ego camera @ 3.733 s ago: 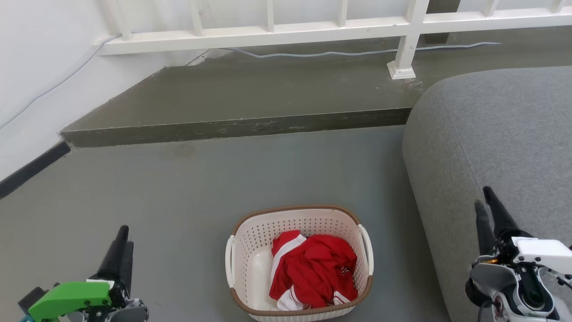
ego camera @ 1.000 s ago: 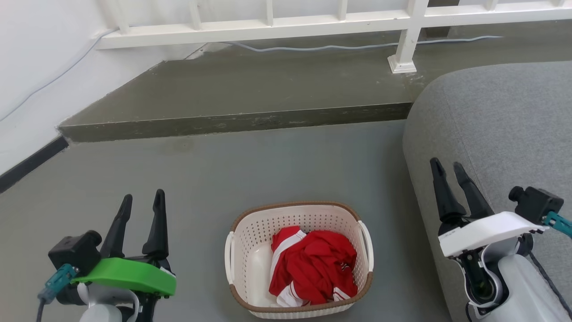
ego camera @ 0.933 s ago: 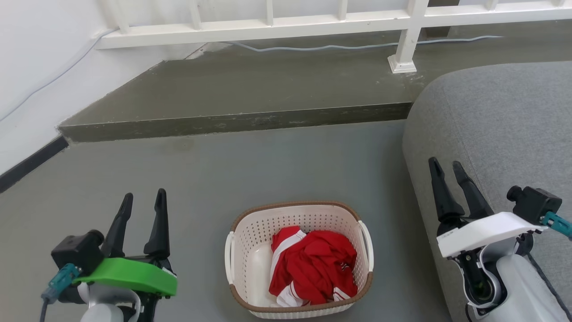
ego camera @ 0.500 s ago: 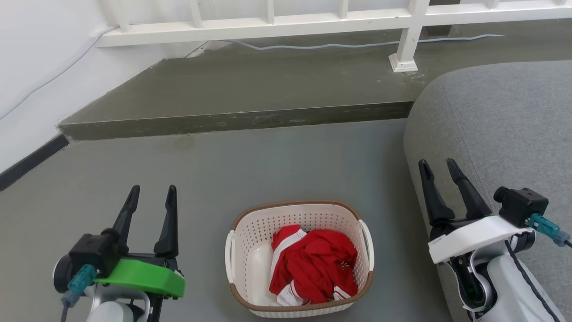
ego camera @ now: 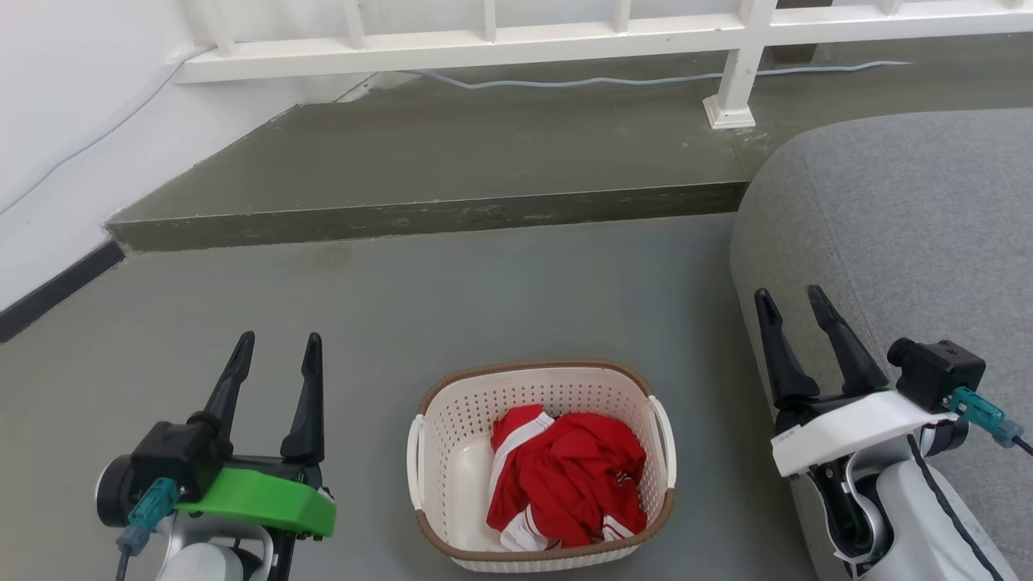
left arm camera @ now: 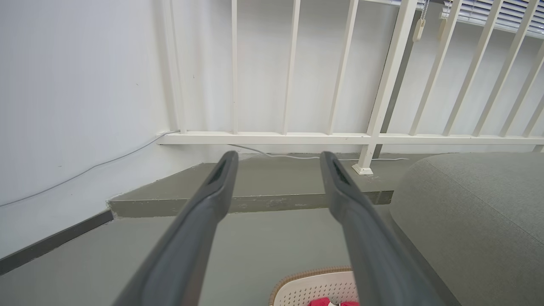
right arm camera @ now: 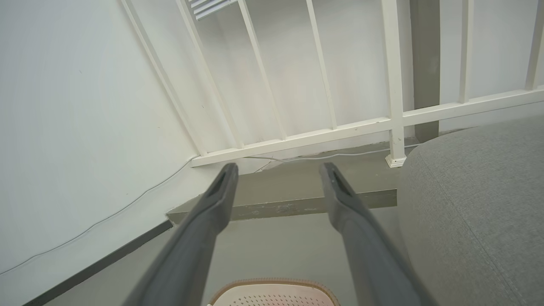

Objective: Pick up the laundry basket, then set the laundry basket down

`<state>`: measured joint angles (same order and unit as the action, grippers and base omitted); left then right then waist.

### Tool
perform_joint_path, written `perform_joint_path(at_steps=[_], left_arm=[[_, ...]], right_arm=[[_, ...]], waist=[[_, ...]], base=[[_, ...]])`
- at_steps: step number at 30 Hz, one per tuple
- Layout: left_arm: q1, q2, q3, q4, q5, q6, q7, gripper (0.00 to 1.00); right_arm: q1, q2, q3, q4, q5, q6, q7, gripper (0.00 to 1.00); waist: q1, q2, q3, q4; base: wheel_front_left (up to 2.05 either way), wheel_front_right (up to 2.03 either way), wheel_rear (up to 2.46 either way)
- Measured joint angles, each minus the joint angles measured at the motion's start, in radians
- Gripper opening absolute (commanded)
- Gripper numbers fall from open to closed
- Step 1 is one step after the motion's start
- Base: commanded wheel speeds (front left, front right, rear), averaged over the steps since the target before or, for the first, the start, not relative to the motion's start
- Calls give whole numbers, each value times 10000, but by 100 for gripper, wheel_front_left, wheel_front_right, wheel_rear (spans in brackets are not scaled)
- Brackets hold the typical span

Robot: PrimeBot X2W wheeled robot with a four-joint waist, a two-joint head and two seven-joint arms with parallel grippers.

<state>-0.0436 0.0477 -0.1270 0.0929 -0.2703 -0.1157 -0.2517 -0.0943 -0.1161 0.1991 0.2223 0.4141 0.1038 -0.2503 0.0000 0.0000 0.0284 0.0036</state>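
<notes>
The laundry basket point(ego camera: 452, 436), cream-white and perforated with a brown rim and white side handles, stands on the grey floor low in the head view's middle, holding a crumpled red and white garment point(ego camera: 569, 480). My left gripper point(ego camera: 277, 347) hovers open to the basket's left, fingers pointing away from me, nothing between them. My right gripper point(ego camera: 787, 300) is open to the basket's right, in front of the sofa. The basket's far rim point(left arm camera: 314, 272) peeks in at the bottom of the left wrist view, and the rim point(right arm camera: 272, 284) also shows at the bottom of the right wrist view.
A grey sofa point(ego camera: 904, 242) fills the right side, close to the basket. Beyond the basket a raised dark step point(ego camera: 420, 218) crosses the floor, topped by a white railing point(ego camera: 484, 48) with a post point(ego camera: 730, 89). A white wall point(ego camera: 56, 121) closes the left.
Since 3.7 s ago both grippers have risen, turned and opened. Over the last second the left gripper drifted slightly right and the right slightly left. The basket has stayed put.
</notes>
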Motion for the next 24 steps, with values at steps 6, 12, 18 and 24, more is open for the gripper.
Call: perform_joint_path(at_steps=[6,12,18,24], left_arm=[[-1,-8,13,6,8,-33,0,100],[-1,-12,29,31,8,-35,0,100],[-2,-17,98,23,8,-42,0,100],[-126,-25,107,174,-8,-44,0,100]], right_arm=[[0,86,-81,25,-75,4,0,100],[0,167,-128,65,-151,13,0,100],[0,207,-163,127,-291,15,0,100],[-9,219,-234,309,-370,17,-2,100]], waist=[[0,0,28,-3],[0,0,70,-29],[0,0,281,-82],[0,0,655,-143]], base=[[0,0,0],[0,0,0],[0,0,0],[0,0,0]])
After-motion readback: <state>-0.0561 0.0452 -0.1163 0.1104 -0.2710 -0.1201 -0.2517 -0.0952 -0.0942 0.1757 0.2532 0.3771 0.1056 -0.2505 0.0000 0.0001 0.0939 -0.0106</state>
